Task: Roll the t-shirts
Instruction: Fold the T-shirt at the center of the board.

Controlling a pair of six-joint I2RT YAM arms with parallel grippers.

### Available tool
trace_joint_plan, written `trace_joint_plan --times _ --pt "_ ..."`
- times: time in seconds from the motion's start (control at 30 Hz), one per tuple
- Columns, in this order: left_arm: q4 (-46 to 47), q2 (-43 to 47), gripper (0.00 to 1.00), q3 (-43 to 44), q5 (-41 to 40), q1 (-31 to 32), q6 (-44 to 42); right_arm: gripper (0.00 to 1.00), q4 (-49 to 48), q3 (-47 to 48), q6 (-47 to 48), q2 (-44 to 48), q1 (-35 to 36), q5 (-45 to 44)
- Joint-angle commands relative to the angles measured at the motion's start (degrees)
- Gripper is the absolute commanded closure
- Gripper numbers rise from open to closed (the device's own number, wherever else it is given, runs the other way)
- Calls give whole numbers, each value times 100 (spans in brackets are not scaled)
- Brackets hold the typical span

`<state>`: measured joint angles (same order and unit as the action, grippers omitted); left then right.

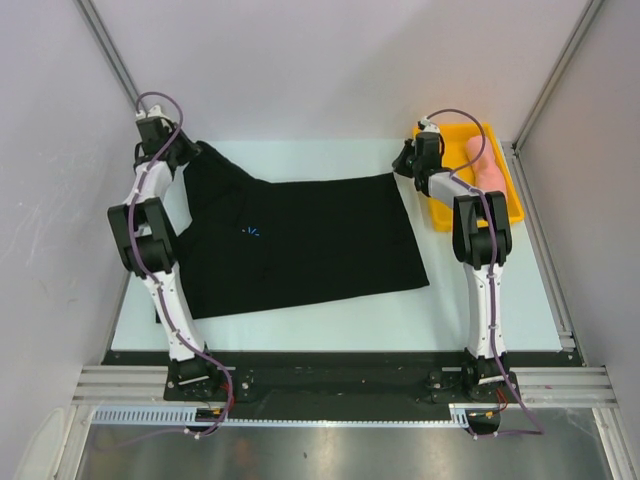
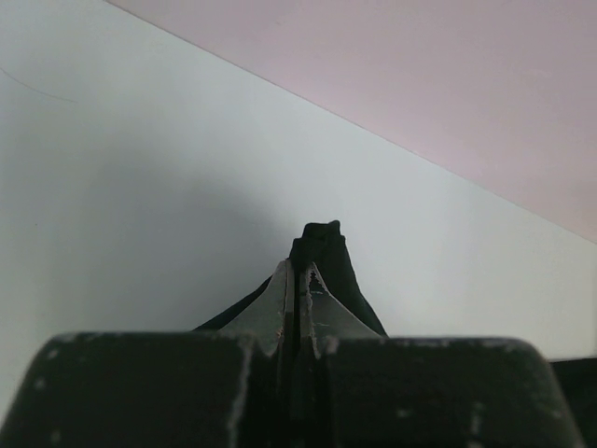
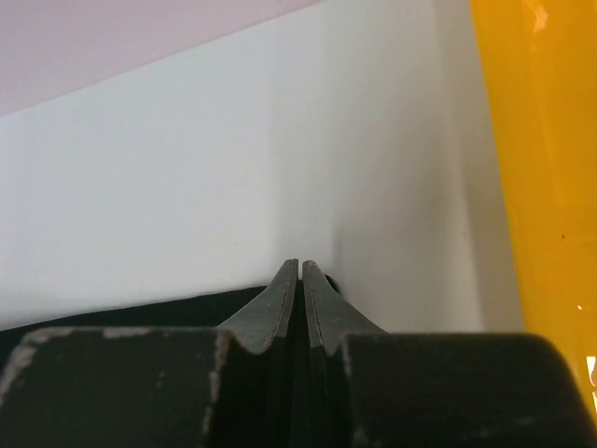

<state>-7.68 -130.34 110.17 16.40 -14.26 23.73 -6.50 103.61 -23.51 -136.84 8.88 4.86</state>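
Observation:
The black t-shirt (image 1: 300, 240) lies spread flat on the white table, a tiny blue mark on its chest. My left gripper (image 1: 192, 152) is at its far left corner and shut on it. In the left wrist view a bunch of the black cloth (image 2: 322, 245) sticks out past the left gripper (image 2: 298, 271). My right gripper (image 1: 405, 160) is at the shirt's far right corner. In the right wrist view the right gripper (image 3: 300, 266) has its jaws pressed together on the black cloth's edge (image 3: 140, 313). A salmon-pink rolled t-shirt (image 1: 485, 165) lies in the tray.
The yellow plastic tray (image 1: 445, 215) stands at the table's far right, just right of my right gripper; its wall (image 3: 541, 187) fills the right side of the right wrist view. Grey walls enclose the table on three sides.

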Motion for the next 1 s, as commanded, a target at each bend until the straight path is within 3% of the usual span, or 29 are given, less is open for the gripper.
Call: trace_joint_plan --times 0.0,0.17,0.23,0.33,0.47,0.97 --pt "539 799 100 -249 196 -77 185 91 -413 80 163 421 -10 243" --pt "751 1186 100 -953 284 -77 448 88 -466 -34 101 465 -27 366" --pt "918 1309 100 -1120 285 -85 466 82 -247 97 144 421 -10 349" --pt "812 1301 100 -1077 284 -77 405 64 -71 229 223 307 -1 60" --pt "636 1266 100 -1085 258 -77 361 63 377 677 119 -36 -36 199" --pt "540 1090 100 -918 276 -77 378 59 633 739 -84 -352 113 182"
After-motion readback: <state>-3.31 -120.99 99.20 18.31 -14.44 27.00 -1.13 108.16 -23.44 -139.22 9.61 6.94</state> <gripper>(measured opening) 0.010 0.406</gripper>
